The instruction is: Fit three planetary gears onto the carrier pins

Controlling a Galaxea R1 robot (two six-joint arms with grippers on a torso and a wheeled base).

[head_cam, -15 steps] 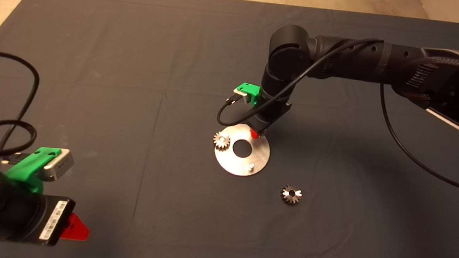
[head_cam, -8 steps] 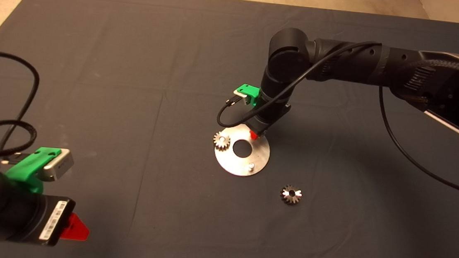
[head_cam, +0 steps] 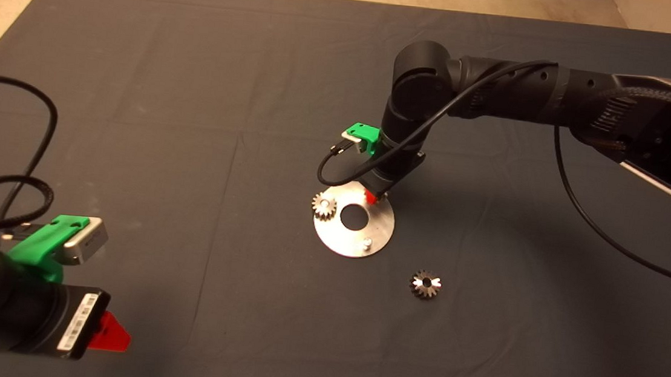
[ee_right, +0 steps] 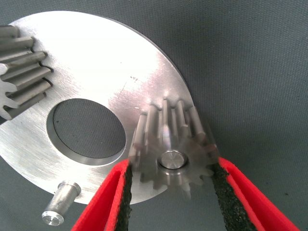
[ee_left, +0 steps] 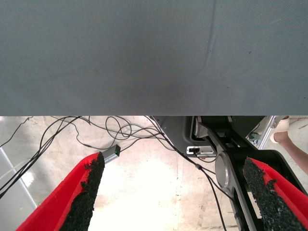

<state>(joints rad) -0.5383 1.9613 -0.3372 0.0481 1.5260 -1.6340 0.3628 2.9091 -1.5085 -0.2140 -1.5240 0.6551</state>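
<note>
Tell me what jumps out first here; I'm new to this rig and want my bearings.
The shiny round plate mid-mat stands out, with the right hand down at its far edge, fingers either side of a gear seated on a pin. Another gear sits on the plate's left pin, one pin is bare, and a third gear lies loose on the mat. The left hand waits open at lower left.
</note>
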